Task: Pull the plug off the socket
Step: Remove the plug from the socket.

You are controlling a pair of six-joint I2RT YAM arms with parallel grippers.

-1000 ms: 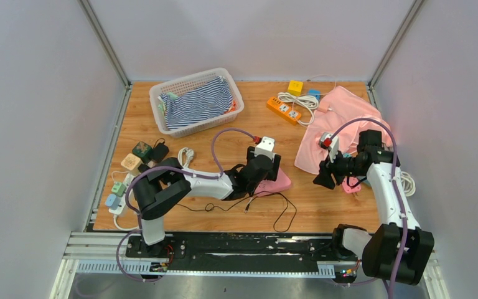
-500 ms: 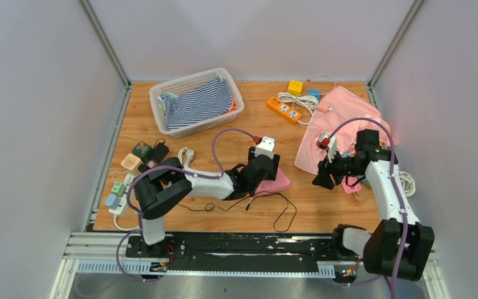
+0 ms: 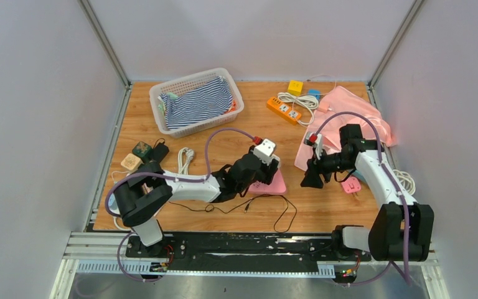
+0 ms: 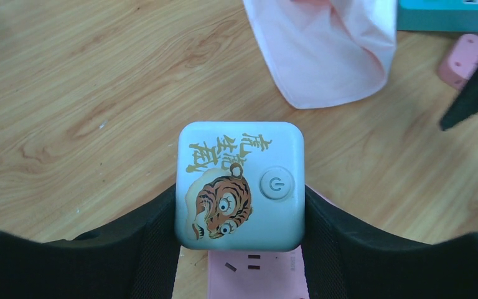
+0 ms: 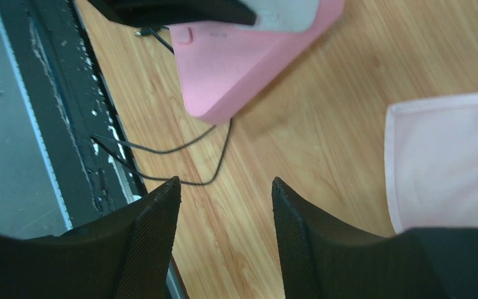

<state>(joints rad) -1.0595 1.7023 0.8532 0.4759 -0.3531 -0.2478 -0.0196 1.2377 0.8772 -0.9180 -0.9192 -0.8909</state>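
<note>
Left wrist view: shows the plug [image 4: 239, 185], a pale rounded cube with a tiger picture, gold lettering and a round power button on its upper face. Sits clamped at both flanks by the left claw [image 4: 239, 215], black fingers [image 4: 152, 240] pressed flat against its sides. Stands directly over the pink socket [image 4: 255, 274], with one set of slots bare just below it in the frame; cannot tell whether the prongs are seated or out.

Seen from the right wrist as a grey-white block at the top edge, against the upper face of the pink strip and under a black finger. Lies near the middle of the table [image 3: 323, 215] in the top view.

Just beyond: a thin black cable [image 5: 180, 149] looping on the wood beside the strip, and a pink cloth [image 4: 330, 50] spread to the right. Right claw [image 5: 224, 212] hovering apart from the strip, fingers spread wide with bare wood between them, gripping nothing.

Further back: a white basket [image 3: 162, 93] with striped fabric, and an orange power strip [image 3: 284, 110].
</note>
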